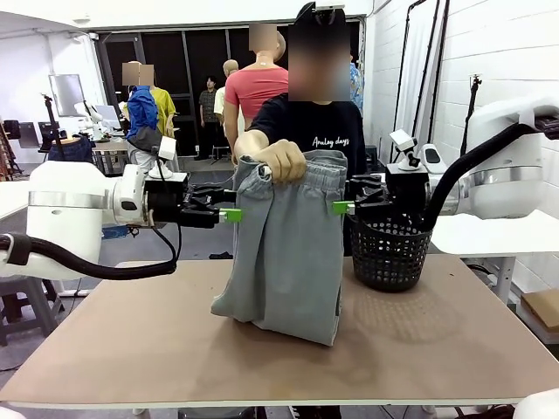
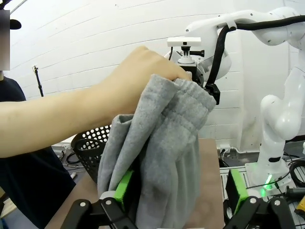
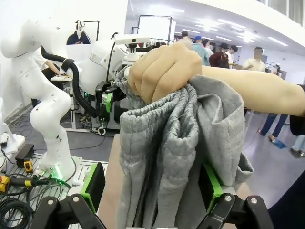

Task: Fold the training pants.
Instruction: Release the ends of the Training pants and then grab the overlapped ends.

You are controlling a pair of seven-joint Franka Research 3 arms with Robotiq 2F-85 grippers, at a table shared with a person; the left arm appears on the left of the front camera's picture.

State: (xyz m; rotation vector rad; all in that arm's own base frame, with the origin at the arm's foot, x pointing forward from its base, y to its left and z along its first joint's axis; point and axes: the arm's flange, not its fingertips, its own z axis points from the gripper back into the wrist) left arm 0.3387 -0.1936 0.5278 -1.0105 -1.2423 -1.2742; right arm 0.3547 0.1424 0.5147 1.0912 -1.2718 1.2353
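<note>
Front view: hand-held training pants [image 1: 288,253], left pincer [image 1: 231,214] and right pincer [image 1: 342,208] both released at side edges.

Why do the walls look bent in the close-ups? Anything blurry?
Left wrist view: the wide lens bows the white brick wall; the light grey jersey training pants look sharp. Right wrist view: ceiling lights glare. Front view: even light.

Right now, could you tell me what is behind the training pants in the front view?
A person in a black T-shirt stands behind the training pants, one hand gripping the waistband. The cloth hides the person's lower body.
</note>
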